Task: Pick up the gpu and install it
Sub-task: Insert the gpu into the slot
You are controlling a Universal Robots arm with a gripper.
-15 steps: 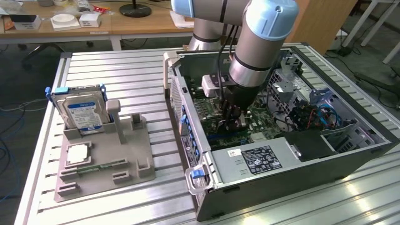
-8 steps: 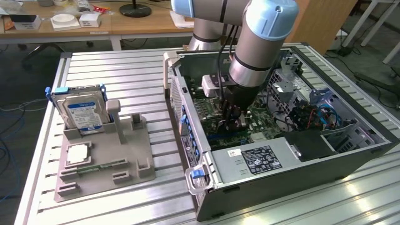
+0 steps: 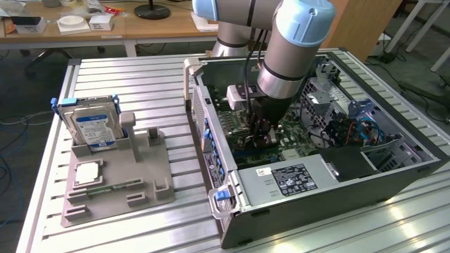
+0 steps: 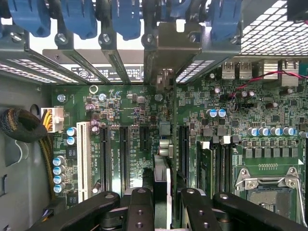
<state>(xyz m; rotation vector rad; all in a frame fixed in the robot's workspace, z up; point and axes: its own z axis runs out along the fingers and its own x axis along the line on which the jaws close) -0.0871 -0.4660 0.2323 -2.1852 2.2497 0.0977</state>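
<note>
My gripper (image 3: 262,132) reaches down into the open computer case (image 3: 351,179), low over the green motherboard (image 4: 125,110). It is shut on the gpu (image 4: 162,178), a thin dark card seen edge-on between the black fingers (image 4: 139,207). The card runs in line with the black expansion slots (image 4: 184,149). Its pale metal bracket end (image 4: 166,53) lies against the rear slot openings under the blue clips (image 4: 125,19). In the exterior view the gpu (image 3: 266,141) is a dark shape below the fingers, close to the board. Whether its edge sits in a slot I cannot tell.
A grey fixture (image 3: 119,184) stands on the slatted table at the exterior view's left, holding a hard drive (image 3: 91,124), a processor chip (image 3: 86,173) and a memory stick (image 3: 105,187). Inside the case are the power supply (image 3: 288,179), cables (image 3: 351,129), the processor socket (image 4: 269,187) and a cable bundle (image 4: 24,127).
</note>
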